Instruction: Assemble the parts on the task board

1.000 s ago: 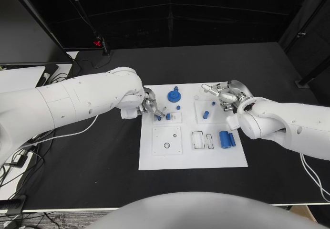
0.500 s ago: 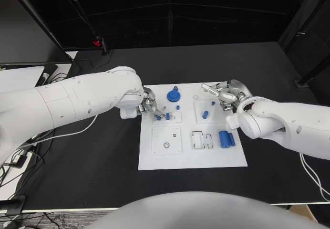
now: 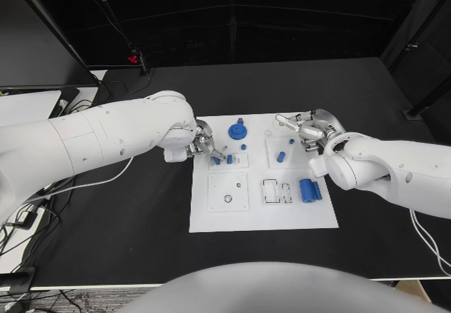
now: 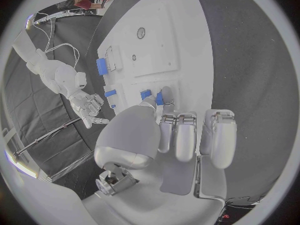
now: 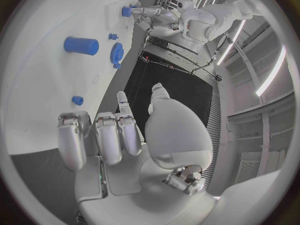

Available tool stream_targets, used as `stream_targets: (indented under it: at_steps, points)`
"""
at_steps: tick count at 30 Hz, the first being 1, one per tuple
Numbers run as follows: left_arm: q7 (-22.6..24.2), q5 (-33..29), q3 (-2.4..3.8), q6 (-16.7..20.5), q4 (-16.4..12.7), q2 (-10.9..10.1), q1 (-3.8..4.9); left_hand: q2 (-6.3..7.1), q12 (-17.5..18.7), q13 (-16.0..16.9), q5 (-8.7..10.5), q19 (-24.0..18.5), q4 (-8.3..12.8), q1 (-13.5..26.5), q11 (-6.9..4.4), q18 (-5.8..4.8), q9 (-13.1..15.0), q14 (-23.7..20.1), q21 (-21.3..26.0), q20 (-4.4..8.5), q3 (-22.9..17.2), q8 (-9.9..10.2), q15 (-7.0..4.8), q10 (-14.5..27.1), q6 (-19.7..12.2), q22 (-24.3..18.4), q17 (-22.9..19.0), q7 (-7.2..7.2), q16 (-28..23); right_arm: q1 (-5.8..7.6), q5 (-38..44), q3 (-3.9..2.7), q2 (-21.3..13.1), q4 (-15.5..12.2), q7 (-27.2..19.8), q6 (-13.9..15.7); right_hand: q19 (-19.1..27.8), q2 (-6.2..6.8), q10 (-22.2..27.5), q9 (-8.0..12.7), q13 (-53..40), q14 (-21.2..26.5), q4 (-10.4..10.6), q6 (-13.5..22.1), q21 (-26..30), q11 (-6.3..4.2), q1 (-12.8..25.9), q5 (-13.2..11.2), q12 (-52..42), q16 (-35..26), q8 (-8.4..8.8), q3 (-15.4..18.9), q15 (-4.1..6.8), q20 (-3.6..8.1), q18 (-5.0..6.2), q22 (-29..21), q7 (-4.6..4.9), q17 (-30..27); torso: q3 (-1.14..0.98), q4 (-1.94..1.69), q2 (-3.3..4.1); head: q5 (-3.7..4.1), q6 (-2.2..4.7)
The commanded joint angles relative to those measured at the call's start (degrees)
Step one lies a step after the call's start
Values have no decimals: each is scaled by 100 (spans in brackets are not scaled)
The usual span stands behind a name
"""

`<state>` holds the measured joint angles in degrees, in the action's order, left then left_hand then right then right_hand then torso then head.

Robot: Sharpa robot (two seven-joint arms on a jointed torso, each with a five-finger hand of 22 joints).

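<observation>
Nothing has shifted since before: my left hand [image 3: 208, 149] pinches a small blue part [image 3: 229, 158] upright at its fingertips over the task board [image 3: 263, 215]. My right hand [image 3: 310, 134] hovers spread, empty; a blue cylinder [image 3: 281, 156] stands upright just beside it.

The right silver robot hand [image 5: 119, 135] is hanging over the white plastic task board [image 5: 37, 50], its fingers spread apart and holding nothing. On the board a blue cylindrical part [image 5: 81, 45] is standing upright, with a blue toothed gear part [image 5: 116, 52] and a small blue peg [image 5: 77, 100] near it. Beyond the board, the left silver robot hand [image 5: 142, 16] is touching a small blue block part [image 5: 126, 11].
</observation>
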<state>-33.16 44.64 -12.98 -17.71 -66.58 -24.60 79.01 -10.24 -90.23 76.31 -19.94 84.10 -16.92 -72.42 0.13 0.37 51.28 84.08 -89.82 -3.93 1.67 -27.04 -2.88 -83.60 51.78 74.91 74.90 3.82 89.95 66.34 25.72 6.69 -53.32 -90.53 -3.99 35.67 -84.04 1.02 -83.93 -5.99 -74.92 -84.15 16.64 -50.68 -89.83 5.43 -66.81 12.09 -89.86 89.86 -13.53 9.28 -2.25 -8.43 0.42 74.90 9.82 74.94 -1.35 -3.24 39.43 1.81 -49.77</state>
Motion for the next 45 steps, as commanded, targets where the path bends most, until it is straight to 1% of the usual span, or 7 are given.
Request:
stream_targets:
  at_steps: [1, 3, 6, 9, 13, 28, 45]
  points:
    - [-185, 77, -56, -163, -10, 2, -88, 103, 23, 1369, 46, 590, 0, 344, -7, -37, -15, 592, -18, -49, 139, -16, 53, -640, -105, 1509, 1510, -46, 5, 7, -4, -2, 3, -10, -40, -27, -562, -43, -607, -6, -1508, -585, 3, 48, 20, 33, 24, 19, -14, 14, -38, 30, -17, -28, -29, 1492, 10, 1506, -4, 0, 1, -3, 1]
    - [-193, 93, -56, -172, -15, -2, -88, 148, 23, 1369, 84, 590, 1, 512, -2, -37, -24, 592, -18, -55, 263, -27, 58, -640, -113, 1509, 1510, -40, 5, 7, -4, -2, 2, -10, -39, -27, -562, -43, -607, -6, -1508, -585, 3, 48, 20, 33, 24, 19, -14, 14, -38, 30, -17, -28, -29, 1492, 10, 1506, -5, -1, 1, -4, -4]
    - [-197, 113, -56, -176, -21, -7, -89, 192, 23, 1369, 273, 590, 4, 774, 7, -37, -36, 592, -18, -65, 459, -50, 67, -640, -120, 1509, 1510, -31, 5, 7, -4, -2, 4, -10, -37, -28, -568, -47, -607, -7, -1508, -585, 2, 49, 14, 33, 27, 20, -14, 14, -42, 33, -17, -28, -31, 1495, 10, 1506, -6, -3, 3, -4, 0]
    - [-198, 132, -56, -176, -27, -13, -90, 204, 23, 1369, 479, 590, 7, 963, 14, -37, -42, 592, -18, -72, 616, -77, 73, -640, -131, 1509, 1510, -24, 5, 7, -5, -2, 7, -9, -36, -30, -568, -47, -607, -7, -1508, -585, 2, 49, 14, 33, 27, 20, -14, 14, -42, 33, -17, -28, -31, 1495, 10, 1506, -1, -2, 0, -6, -5]
    - [-206, 145, -56, -190, -38, -20, -90, 181, 23, 1369, 620, 578, 6, 1143, 25, -33, -47, 592, -8, -80, 759, -100, 81, -640, -156, 1504, 1510, -12, 5, 7, -5, -2, 9, -8, -35, -31, -568, -47, -607, -7, -1508, -585, 2, 49, 14, 33, 27, 20, -14, 14, -42, 33, -17, -28, -31, 1495, 10, 1506, -1, -1, 1, -6, -6]
    - [-150, 319, -56, -194, -117, -104, -91, 151, 23, 1369, 623, 590, 11, 1151, 24, -37, -47, 592, -17, -82, 767, -110, 82, -640, -157, 1509, 1510, -13, 5, 7, -5, -2, 18, 5, -24, -38, -568, -47, -607, -7, -1508, -585, 2, 49, 14, 33, 27, 20, -14, 14, -42, 33, -17, -28, -31, 1495, 10, 1506, -1, -1, -1, -18, -11]
    - [-7, 336, -56, -147, -208, -187, -91, 58, 23, 1369, 515, 590, 21, 1079, 12, -37, -44, 592, -18, -82, 760, -151, 76, -640, -147, 1509, 1510, -30, 5, 6, -5, -2, 17, 12, -20, -44, -568, -47, -607, -7, -1508, -585, 2, 49, 14, 33, 27, 20, -14, 14, -42, 33, -17, -28, -31, 1495, 10, 1506, -1, 1, 0, -20, -15]
